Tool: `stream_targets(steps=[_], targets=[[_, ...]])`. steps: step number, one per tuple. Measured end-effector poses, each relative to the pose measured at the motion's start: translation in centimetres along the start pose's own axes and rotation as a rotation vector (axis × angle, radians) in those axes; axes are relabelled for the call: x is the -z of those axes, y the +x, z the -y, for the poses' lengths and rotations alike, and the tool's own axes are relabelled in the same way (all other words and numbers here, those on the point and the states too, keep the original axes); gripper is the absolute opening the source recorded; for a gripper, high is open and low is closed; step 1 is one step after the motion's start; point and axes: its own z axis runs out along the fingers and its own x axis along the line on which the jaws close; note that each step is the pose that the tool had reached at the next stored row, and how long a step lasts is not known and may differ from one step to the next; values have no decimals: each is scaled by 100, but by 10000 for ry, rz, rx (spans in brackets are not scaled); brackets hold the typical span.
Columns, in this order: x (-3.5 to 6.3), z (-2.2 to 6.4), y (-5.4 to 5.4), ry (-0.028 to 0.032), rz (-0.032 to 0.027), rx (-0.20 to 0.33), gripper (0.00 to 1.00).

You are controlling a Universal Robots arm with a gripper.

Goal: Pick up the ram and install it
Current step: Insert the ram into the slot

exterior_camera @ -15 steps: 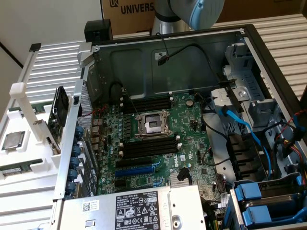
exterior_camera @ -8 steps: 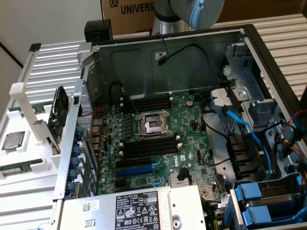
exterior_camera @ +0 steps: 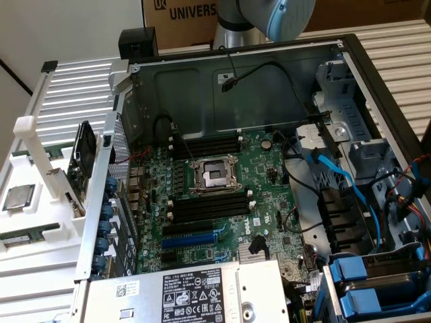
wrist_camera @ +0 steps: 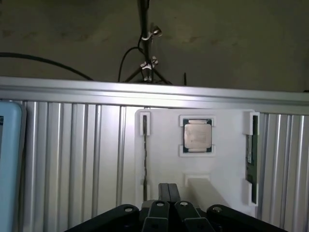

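Nearest to us, the black metal gripper (wrist_camera: 169,192) is cut off at its base by the picture's edge. Its two flat fingers (wrist_camera: 163,191) are pressed together with nothing between them. Just beyond the fingertips lies the white moulded plastic fixture tray (wrist_camera: 164,145). A blunt white post (wrist_camera: 198,186) rises from it right beside the fingers.

Further ahead, a square recess in the tray holds the square silver processor chip (wrist_camera: 197,135), lying flat. The ram (wrist_camera: 250,152), a long narrow green circuit-board stick, sits in a narrow slot along one side of the tray, off to the side of the gripper and apart from it. We see it edge-on and in shadow, so its chips are hard to make out. The matching slot (wrist_camera: 145,159) on the other side shows only a thin dark line, and we cannot tell what it holds.

The tray rests on a ribbed aluminium table (wrist_camera: 72,159) bounded by a smooth bright rail (wrist_camera: 96,89). Past that is dim floor with a tripod's legs (wrist_camera: 145,67).

In the exterior view, the arm's grey and blue joint (exterior_camera: 279,15) is cropped above the open metal computer case (exterior_camera: 283,87). The case holds a green motherboard (exterior_camera: 269,182) with long black slots (exterior_camera: 202,208). The ram lies well apart from the case, at the exterior view's left.
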Motion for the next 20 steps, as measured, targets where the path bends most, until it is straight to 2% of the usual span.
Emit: stream_targets(steps=[20], targets=[[-397, 6, 166, 1, 1, 7, 11]])
